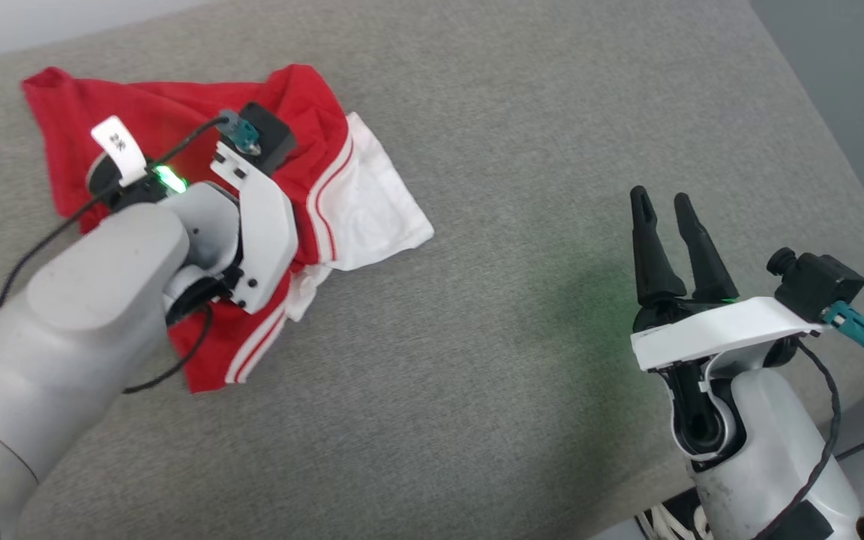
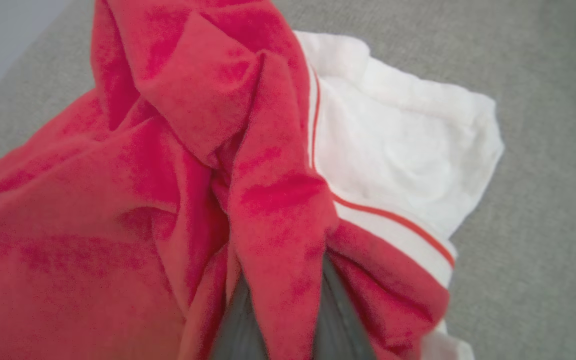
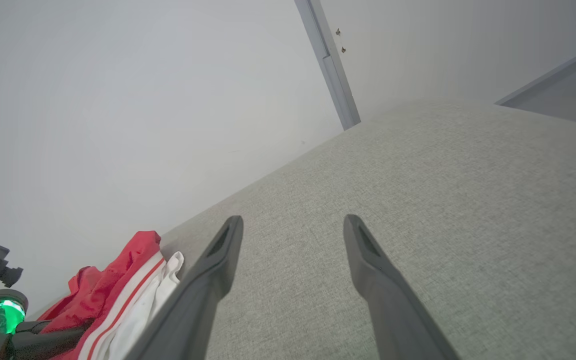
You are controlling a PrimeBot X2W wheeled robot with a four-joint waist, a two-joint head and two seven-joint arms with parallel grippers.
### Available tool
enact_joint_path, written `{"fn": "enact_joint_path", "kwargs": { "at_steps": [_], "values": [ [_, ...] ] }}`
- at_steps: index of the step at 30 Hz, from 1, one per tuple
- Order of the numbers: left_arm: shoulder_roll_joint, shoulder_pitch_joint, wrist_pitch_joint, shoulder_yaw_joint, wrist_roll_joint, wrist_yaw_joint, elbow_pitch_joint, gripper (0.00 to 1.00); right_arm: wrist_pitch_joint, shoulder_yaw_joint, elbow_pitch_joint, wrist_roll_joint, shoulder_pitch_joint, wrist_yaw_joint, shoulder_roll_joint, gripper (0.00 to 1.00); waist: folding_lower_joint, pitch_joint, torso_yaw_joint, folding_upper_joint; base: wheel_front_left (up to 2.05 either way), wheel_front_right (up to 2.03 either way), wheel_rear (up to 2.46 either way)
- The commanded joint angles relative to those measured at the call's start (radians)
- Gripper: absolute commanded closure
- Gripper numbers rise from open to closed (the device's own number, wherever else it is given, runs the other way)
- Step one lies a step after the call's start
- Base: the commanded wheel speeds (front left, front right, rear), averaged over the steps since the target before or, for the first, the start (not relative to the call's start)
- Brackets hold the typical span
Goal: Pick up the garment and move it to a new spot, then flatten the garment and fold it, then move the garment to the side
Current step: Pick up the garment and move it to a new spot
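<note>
Over the near right of the grey cushion (image 1: 514, 150): right gripper (image 1: 661, 199) spread wide, holding nothing. Farther back, on the cushion's left part: left gripper (image 2: 288, 300) pinched tight on a raised red fold of the garment (image 1: 304, 97), crumpled there, white sleeve end toward the cushion's middle.

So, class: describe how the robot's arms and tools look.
The left arm and right arm are rounded, pale grey, with white wrist brackets. The right tool has two long tapering black fingers. Black cameras with teal plugs and black cables sit at the wrists. The left carries a green light and white tag.
</note>
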Motion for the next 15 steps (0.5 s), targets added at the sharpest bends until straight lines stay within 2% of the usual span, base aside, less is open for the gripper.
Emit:
{"fn": "enact_joint_path", "kwargs": {
  "at_steps": [1, 10, 13, 14, 15],
  "values": [
    [0.011, 0.002, 0.034, -0.029, 0.013, 0.003, 0.033, 1.0, -0.002, 0.006, -0.008, 0.013, -0.001, 0.0, 0.004, 0.0, 0.0, 0.023, -0.026, 0.0, 0.0, 0.0, 0.0],
    [0.061, 0.049, 0.185, -0.099, 0.024, 0.004, 0.064, 1.0, -0.001, 0.031, -0.019, 0.045, -0.005, 0.0, 0.004, 0.0, 0.0, 0.055, -0.051, 0.0, 0.0, 0.0, 0.0],
    [0.073, 0.042, 0.189, -0.105, 0.036, 0.004, 0.056, 1.0, -0.001, 0.032, -0.017, 0.042, -0.009, 0.0, 0.004, 0.0, 0.0, 0.057, -0.045, 0.0, 0.0, 0.0, 0.0],
    [0.072, 0.039, 0.18, -0.105, 0.034, 0.004, 0.053, 0.89, -0.002, 0.031, -0.016, 0.04, -0.012, 0.0, 0.004, 0.0, 0.0, 0.055, -0.04, 0.0, 0.0, 0.0, 0.0],
    [0.066, 0.035, 0.167, -0.104, 0.027, 0.004, 0.048, 0.7, -0.001, 0.029, -0.014, 0.033, -0.012, 0.0, 0.004, 0.0, 0.0, 0.05, -0.032, 0.0, 0.0, 0.0, 0.0]
  ]
}}
